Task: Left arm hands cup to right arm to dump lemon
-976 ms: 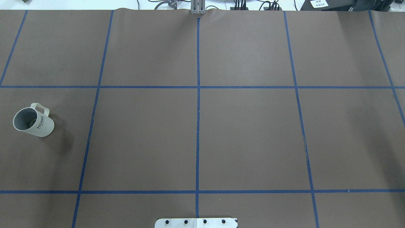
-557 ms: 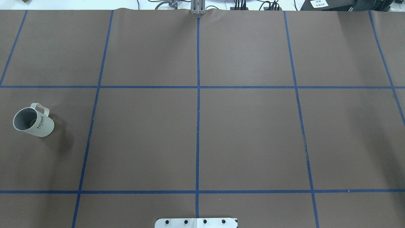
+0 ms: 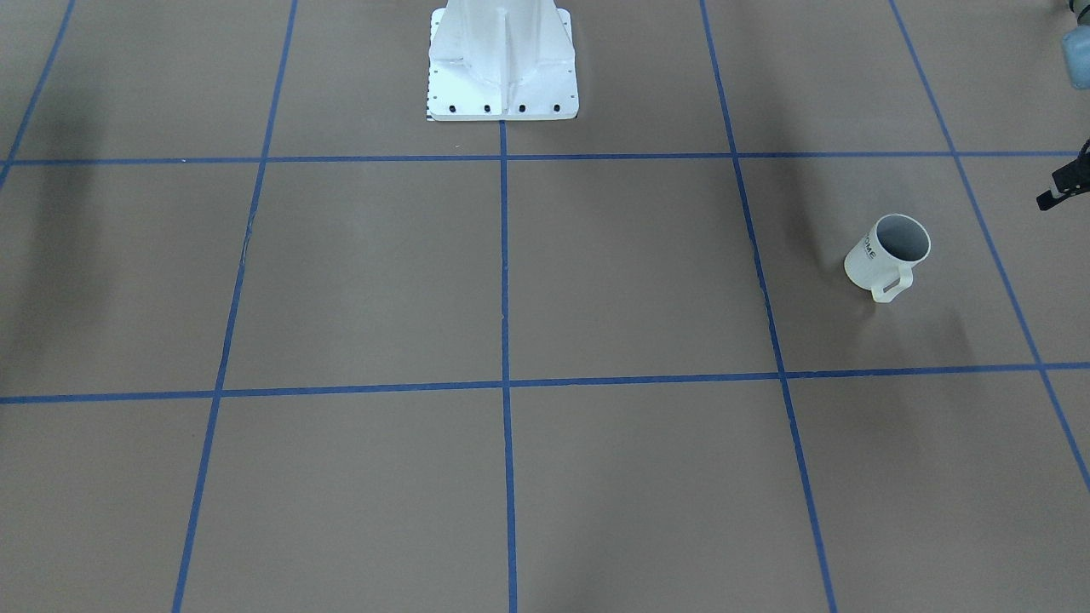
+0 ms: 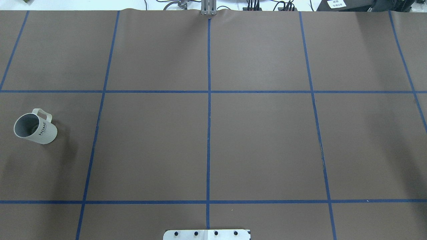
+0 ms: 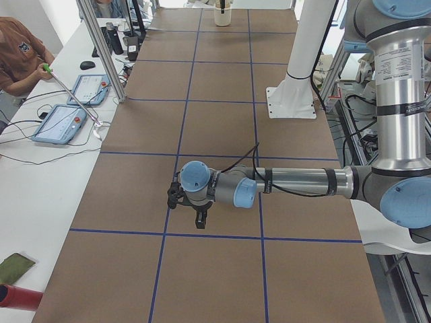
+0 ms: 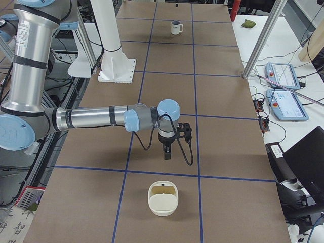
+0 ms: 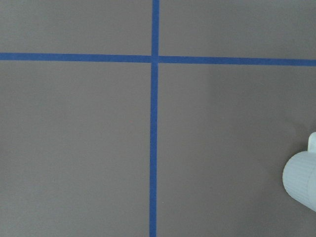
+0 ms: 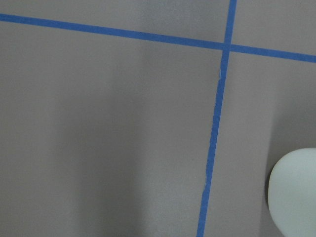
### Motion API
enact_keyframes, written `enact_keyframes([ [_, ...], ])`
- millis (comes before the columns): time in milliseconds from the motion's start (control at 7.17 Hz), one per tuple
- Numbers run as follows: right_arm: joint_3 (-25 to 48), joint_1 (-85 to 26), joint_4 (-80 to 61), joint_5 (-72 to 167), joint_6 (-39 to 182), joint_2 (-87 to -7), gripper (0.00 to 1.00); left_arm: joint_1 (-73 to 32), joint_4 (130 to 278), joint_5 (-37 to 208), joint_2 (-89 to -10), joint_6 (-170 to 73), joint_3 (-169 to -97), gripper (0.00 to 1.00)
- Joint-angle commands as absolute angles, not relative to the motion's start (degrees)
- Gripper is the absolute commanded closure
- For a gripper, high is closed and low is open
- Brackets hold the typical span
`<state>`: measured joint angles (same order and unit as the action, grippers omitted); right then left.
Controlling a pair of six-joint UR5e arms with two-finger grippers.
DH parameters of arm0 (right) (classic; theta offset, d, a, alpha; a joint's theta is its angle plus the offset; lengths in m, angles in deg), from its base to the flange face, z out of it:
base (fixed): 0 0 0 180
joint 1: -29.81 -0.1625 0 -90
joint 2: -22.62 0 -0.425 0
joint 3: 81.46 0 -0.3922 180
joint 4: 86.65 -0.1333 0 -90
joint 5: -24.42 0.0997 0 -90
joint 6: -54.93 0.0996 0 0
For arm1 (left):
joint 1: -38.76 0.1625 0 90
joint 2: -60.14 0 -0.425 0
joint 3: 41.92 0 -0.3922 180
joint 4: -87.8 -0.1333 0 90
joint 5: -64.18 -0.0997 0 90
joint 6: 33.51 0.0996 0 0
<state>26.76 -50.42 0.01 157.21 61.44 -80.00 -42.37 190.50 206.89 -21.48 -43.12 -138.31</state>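
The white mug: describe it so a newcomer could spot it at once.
On the brown table ruled with blue tape, go to the robot's left end. A small white ribbed mug stands there, grey inside; its handle and black HOME lettering distinguish it from the squat cream container at the far end.

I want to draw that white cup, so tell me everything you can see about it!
The cup is a small white mug with fine ribs on its side, a grey inside and black letters reading HOME. Its one handle points away from the robot. It stands upright on the brown table, inside a square of blue tape, far over on the robot's left. Only the table touches it. What lies inside is too dim to tell.
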Motion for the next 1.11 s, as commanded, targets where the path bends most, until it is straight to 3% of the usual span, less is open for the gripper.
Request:
enact_keyframes([
  [0, 25.7, -50.3, -0.5, 157.5, 61.5, -79.7, 0.00, -39.0, 192.7, 207.8, -21.3, -45.8, -139.3, 0.00],
  [976, 24.7, -50.2, -4.0, 157.4, 61.3, -79.7, 0.00, -25.1, 194.6, 199.5, -25.2, -63.3, -141.1, 0.00],
])
